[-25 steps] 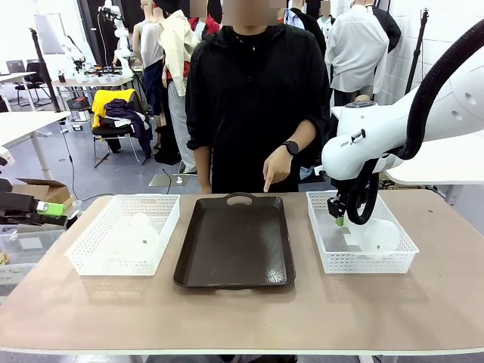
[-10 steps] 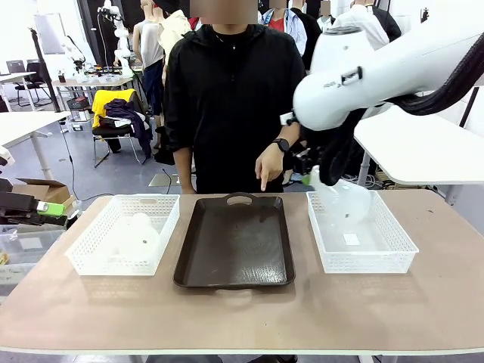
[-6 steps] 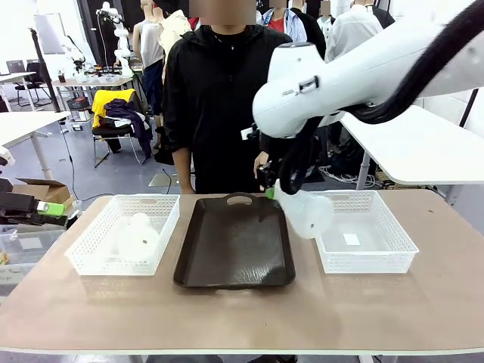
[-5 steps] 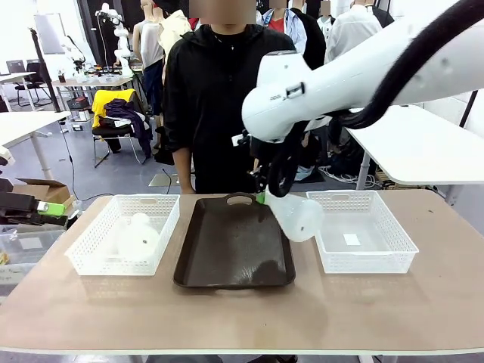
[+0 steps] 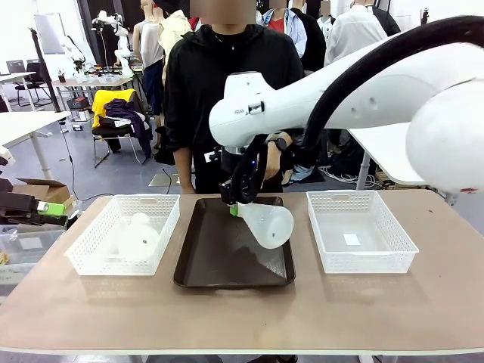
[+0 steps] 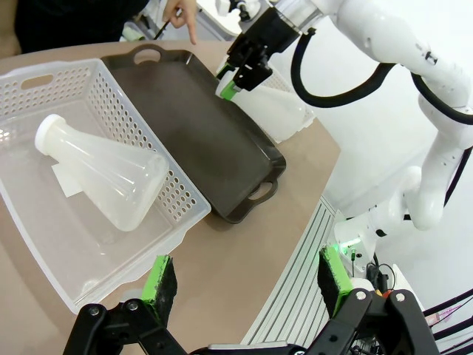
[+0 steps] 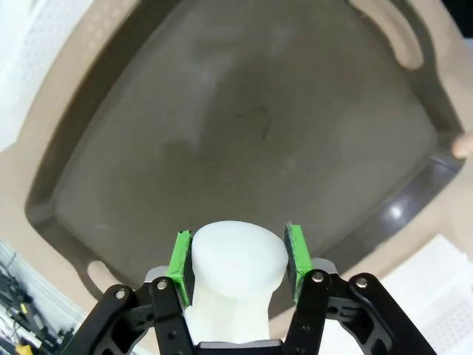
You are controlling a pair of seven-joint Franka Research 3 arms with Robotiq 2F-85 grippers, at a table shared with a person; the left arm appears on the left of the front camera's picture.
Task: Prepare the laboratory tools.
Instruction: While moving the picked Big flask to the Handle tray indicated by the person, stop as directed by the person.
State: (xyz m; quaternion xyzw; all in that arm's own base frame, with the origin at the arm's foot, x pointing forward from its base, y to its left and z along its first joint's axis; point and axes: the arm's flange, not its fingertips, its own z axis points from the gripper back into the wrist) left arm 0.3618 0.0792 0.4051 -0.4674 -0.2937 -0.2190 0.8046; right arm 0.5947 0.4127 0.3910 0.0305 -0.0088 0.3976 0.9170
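My right gripper (image 5: 235, 206) is shut on the neck of a frosted white conical flask (image 5: 268, 224). The flask hangs tilted just above the dark tray (image 5: 227, 257), base toward the right. In the right wrist view the green pads (image 7: 180, 254) clamp the flask's neck (image 7: 238, 260) over the tray's floor (image 7: 244, 140). A second flask (image 5: 137, 235) lies on its side in the left white basket (image 5: 91, 261). My left gripper (image 6: 246, 279) hovers open off the basket's outer side, with that flask (image 6: 103, 177) lying ahead of it.
The right white basket (image 5: 378, 257) holds just a small paper slip. A person in black stands behind the tray, one hand (image 6: 180, 10) pointing down at its far end. The table's front strip is bare wood.
My right arm lifted the flask out of the right basket, carried it left and brought it down over the tray. The left gripper and the other flask have not moved.
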